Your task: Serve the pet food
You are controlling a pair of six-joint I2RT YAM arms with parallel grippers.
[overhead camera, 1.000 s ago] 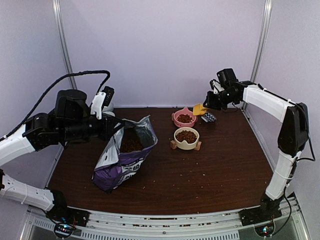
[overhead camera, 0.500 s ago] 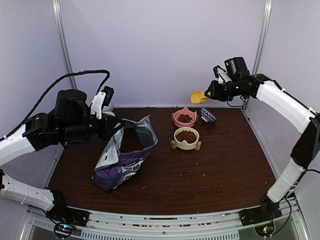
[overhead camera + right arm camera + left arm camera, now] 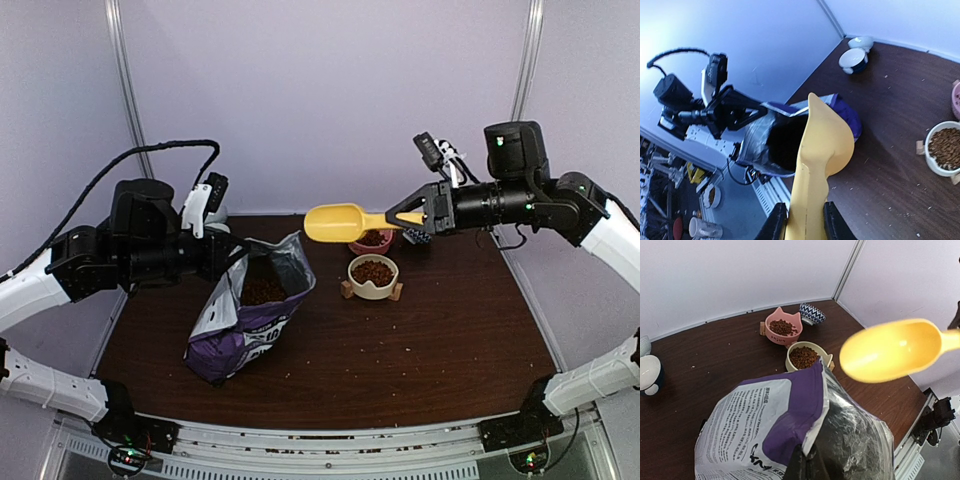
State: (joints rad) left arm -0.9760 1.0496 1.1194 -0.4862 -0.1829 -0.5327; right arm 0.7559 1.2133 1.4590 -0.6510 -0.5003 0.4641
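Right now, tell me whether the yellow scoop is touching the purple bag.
Apart. The left wrist view shows dark table between the scoop and the bag at its open rim; the top view shows that gap too.

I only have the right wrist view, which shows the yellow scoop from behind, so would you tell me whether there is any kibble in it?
Observer: The left wrist view looks into the yellow scoop, and its bowl is empty.
Operator: Thank you. My view cuts off the pink bowl. Is it filled?
Observer: Yes, the pink bowl holds pet food.
Operator: Is there another dish near it that I cannot see?
Observer: A blue-and-white patterned bowl stands next to it, on its far side. I cannot see inside it.
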